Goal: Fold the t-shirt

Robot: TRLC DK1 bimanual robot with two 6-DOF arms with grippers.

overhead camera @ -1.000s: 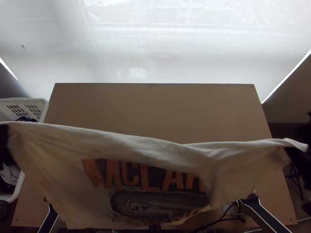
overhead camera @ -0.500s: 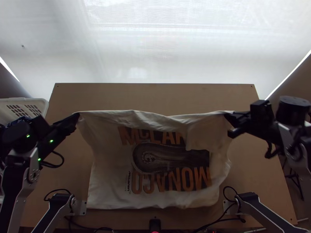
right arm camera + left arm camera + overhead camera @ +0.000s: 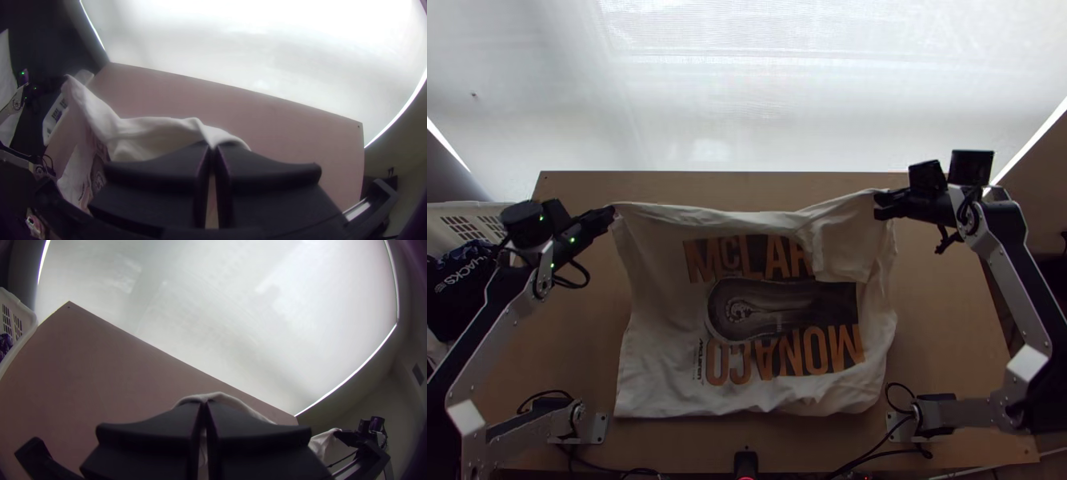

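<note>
Black device (image 3: 745, 464) is sitting at the table's (image 3: 947, 336) near edge, middle. White t-shirt (image 3: 655, 320) is lying over the table's middle, near hem close to that edge, mostly spread, rumpling along the right side. Orange-and-black print is facing up; 1 loose flap (image 3: 843, 248) is covering part of it on the right. Farther up, the shirt's far edge is stretching between 2 grippers, sagging slightly. Left gripper (image 3: 612, 213) is pinching the far left corner, jaws nearly together, cloth between the tips. Right gripper (image 3: 880, 205) is pinching the far right corner, jaws also nearly together on cloth. White basket (image 3: 445, 214) is standing left of the table, holding dark cloth (image 3: 459, 284). White backdrop (image 3: 747, 96) is rising beyond the far edge.
</note>
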